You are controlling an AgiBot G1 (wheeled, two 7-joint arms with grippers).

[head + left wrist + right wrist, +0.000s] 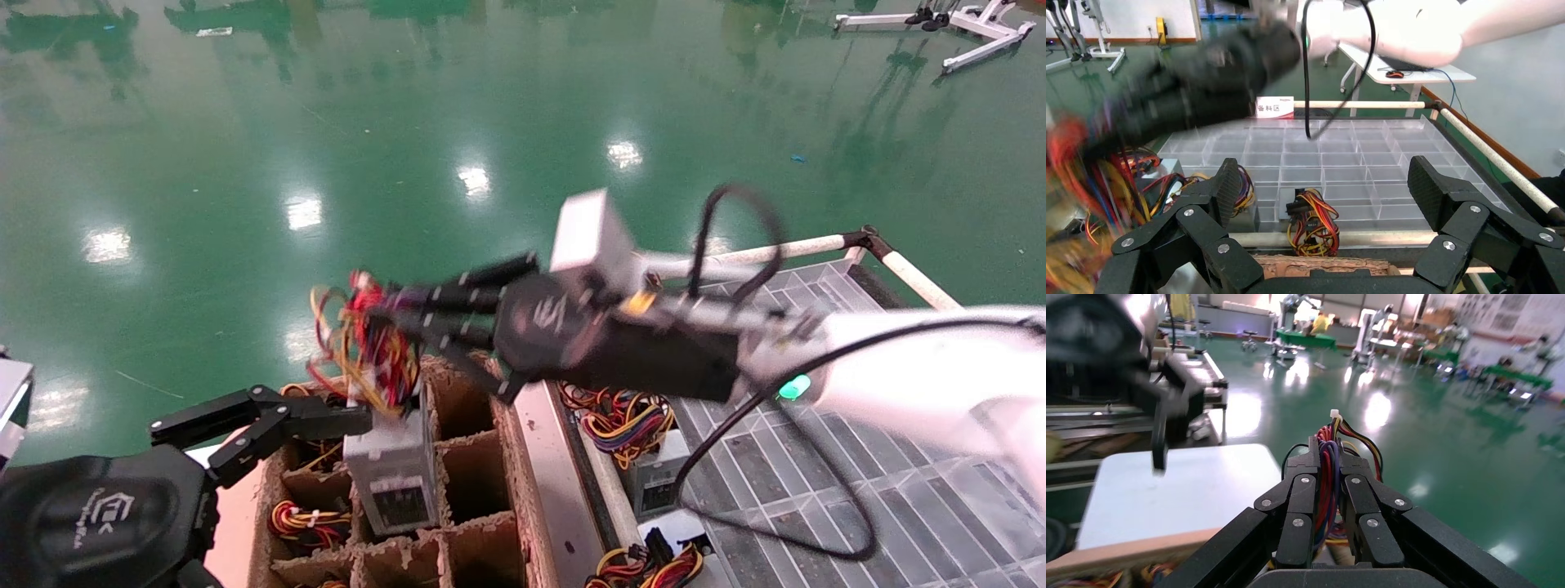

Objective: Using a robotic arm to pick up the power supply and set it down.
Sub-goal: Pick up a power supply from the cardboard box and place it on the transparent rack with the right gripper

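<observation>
Head view shows you the right gripper [409, 314] clamped on the wire bundle [359, 347] of the power supply [394, 469], which hangs by those wires, its lower part in a cell of the cardboard box [466, 457]. Your risk: the wires may slip or the body swing and snag a divider. The left gripper [278, 420] waits spread wide beside the box. Other cells hold more wired units; the clear tray [817, 482] holds a few
</observation>
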